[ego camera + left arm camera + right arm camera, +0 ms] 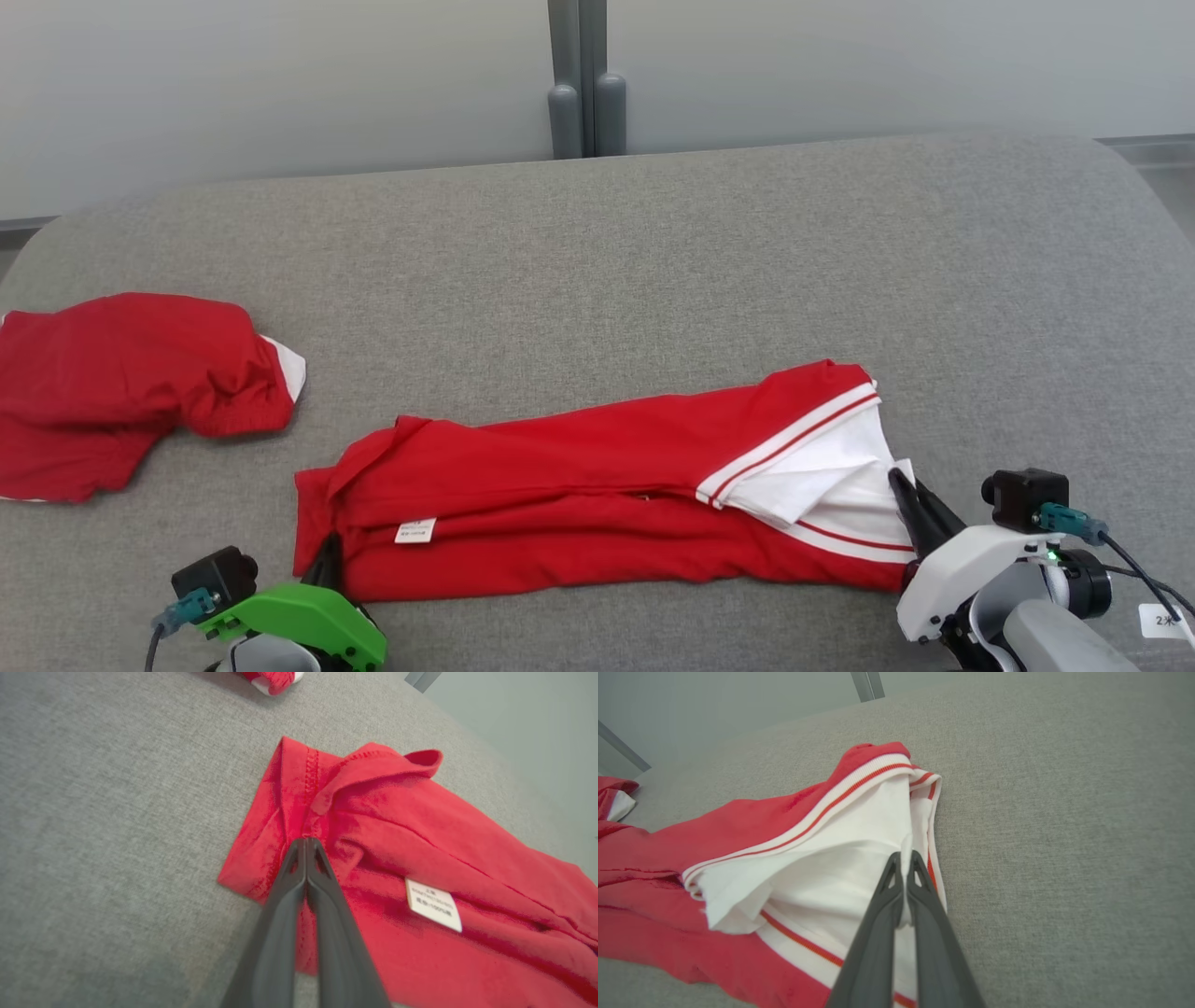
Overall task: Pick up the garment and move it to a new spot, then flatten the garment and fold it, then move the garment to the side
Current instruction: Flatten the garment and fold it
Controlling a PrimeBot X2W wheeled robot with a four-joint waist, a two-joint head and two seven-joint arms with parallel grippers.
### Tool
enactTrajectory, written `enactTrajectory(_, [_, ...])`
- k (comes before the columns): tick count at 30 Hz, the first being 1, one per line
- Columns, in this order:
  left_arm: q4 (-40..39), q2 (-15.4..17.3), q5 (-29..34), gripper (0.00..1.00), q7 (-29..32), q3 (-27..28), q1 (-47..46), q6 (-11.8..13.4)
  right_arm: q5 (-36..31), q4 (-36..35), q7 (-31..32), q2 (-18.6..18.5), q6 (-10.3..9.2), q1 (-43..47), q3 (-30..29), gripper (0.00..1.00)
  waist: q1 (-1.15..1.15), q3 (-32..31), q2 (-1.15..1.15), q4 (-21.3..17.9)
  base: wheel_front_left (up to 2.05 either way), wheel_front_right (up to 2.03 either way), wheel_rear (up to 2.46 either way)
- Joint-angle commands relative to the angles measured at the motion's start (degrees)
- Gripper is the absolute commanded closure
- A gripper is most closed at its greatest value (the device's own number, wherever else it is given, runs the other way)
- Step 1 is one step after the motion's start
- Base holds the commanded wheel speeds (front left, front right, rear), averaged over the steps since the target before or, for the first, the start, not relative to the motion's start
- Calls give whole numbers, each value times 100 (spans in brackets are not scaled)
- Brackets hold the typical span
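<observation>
The garment [579, 495] is a red shirt with a white, red-striped collar end, lying folded into a long band across the near part of the grey table [653, 261]. My left gripper [329, 551] is at its left end, and in the left wrist view this gripper [306, 842] is shut on the red hem of the garment [420, 826], with creases running to the tips. At the right end my right gripper [901, 481] is pinched on white cloth. In the right wrist view this gripper [903, 856] has a white fold of the garment [738, 826] between its fingers.
A second red garment [121, 373] lies crumpled at the table's left edge, apart from the first. A grey post [583, 75] stands behind the table's far edge. A white label [432, 904] shows on the held garment near my left gripper.
</observation>
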Motion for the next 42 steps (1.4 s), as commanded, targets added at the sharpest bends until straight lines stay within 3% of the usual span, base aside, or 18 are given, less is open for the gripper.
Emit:
enactTrajectory(1, [21,-16,138,96,-42,-58,128,49,-77,159,-7,-3,-12,86,4,62,0,10,0,17,0,0,0])
enactTrajectory(2, [15,-22,173,65,-41,-71,149,74,-110,237,-4,-5,-12,69,-4,14,0,16,0,23,0,0,0])
enactTrajectory(3, [-32,-8,235,16,-36,-74,164,118,-137,279,-6,6,-11,46,-29,0,0,20,0,29,0,0,0])
enactTrajectory(4, [-118,17,326,0,-38,-64,183,165,-143,322,-9,18,-11,25,-84,0,0,28,0,37,0,0,0])
enactTrajectory(11, [-1257,17,1171,0,-37,430,645,537,-477,5,-23,74,-11,-57,-646,0,0,74,0,78,0,0,0])
enactTrajectory(17, [-2154,-113,1963,0,-38,861,1069,688,-925,-392,-21,270,-11,68,-1123,0,0,127,0,184,0,0,0])
enactTrajectory(27, [-2332,-331,2503,0,-38,1136,1118,508,-1335,656,37,491,-11,-224,-1292,0,0,330,0,588,0,0,0])
enactTrajectory(38, [-2290,-421,2781,0,-39,1370,1045,350,-1036,1669,284,849,5,-359,-1065,0,0,416,0,812,0,0,0])
enactTrajectory(39, [-2291,-423,2798,0,-39,1384,1046,343,-977,1695,333,887,13,-345,-989,27,0,413,0,813,0,0,0])
enactTrajectory(40, [-2295,-431,2817,0,-39,1392,1042,328,-871,1698,398,944,15,-323,-906,69,0,415,0,813,0,0,0])
enactTrajectory(41, [-2303,-439,2832,0,-39,1401,1039,314,-774,1688,436,973,18,-301,-839,100,0,415,0,810,0,0,0])
enactTrajectory(42, [-2310,-443,2848,0,-39,1401,1036,307,-701,1667,483,980,24,-282,-758,100,0,418,0,809,0,0,0])
